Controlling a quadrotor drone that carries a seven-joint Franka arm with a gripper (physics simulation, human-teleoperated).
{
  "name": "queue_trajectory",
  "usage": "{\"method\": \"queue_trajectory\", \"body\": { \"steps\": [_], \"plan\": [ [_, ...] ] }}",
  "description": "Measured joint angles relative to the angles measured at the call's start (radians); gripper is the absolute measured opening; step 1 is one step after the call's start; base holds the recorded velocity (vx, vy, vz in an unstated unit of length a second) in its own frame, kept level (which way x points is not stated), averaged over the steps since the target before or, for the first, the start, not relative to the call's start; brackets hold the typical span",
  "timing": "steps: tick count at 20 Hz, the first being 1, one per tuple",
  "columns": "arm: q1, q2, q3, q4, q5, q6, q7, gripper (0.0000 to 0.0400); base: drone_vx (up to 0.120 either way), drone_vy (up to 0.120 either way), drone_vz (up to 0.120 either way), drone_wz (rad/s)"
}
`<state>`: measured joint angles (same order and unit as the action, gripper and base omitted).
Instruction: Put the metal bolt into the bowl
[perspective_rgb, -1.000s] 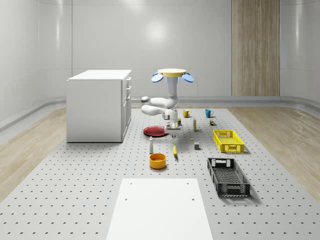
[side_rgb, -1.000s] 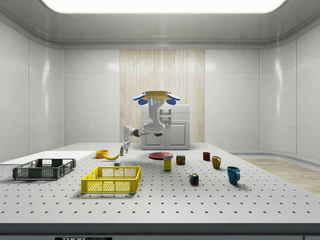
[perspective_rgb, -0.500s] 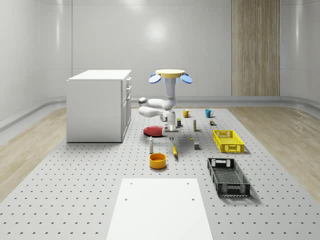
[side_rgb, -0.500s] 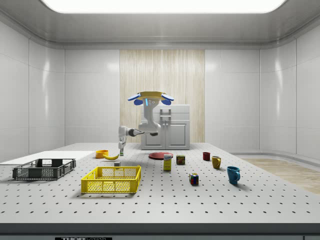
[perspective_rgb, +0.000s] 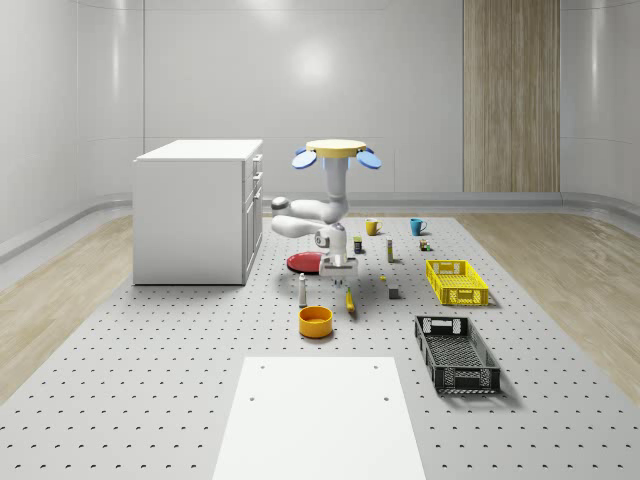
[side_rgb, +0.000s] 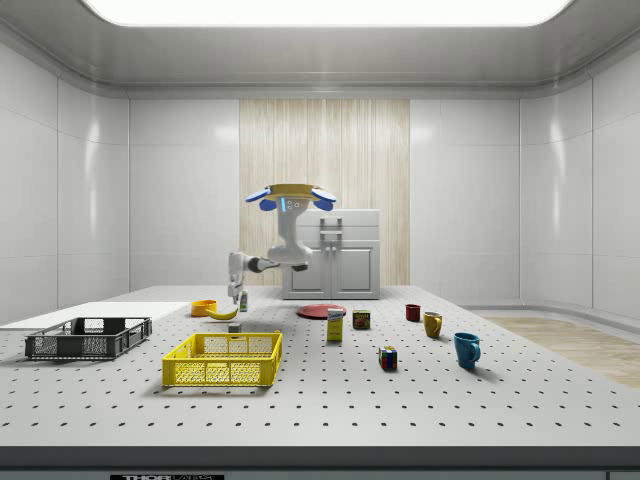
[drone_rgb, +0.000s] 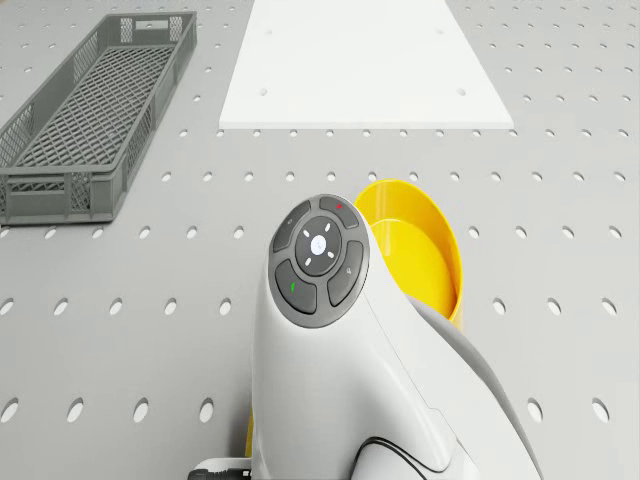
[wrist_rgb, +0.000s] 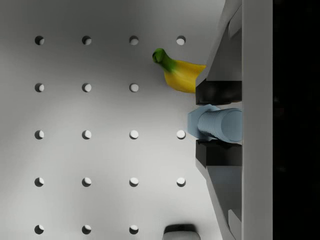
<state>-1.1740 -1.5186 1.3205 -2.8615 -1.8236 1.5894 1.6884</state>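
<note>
Wrist-view bolt (wrist_rgb: 215, 125) between claw (wrist_rgb: 217, 122) pads

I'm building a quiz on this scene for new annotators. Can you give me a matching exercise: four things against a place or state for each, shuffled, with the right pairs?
Things:
1. metal bolt
2. bowl
3. banana
4. black crate

Places or states:
A. lying on the table below the gripper
B. clamped between the gripper's fingers
C. nearest the whole-scene view's bottom right
D. yellow-orange, on the table beside the white panel

Pairs: 1-B, 2-D, 3-A, 4-C
</note>
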Motion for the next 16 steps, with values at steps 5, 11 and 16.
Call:
{"method": "queue_trajectory", "body": {
  "steps": [5,11,16],
  "plan": [
    [-0.001,-0.003,0.000,0.000,0.001,0.003,0.001,0.0100,0.120,-0.040,0.000,0.000],
    [-0.002,-0.007,0.001,0.000,0.003,0.007,0.001,0.0100,0.120,-0.107,0.000,0.000],
    [-0.003,-0.010,0.001,0.001,0.004,0.009,0.002,0.0100,0.120,-0.016,0.016,0.000]
  ]
}}
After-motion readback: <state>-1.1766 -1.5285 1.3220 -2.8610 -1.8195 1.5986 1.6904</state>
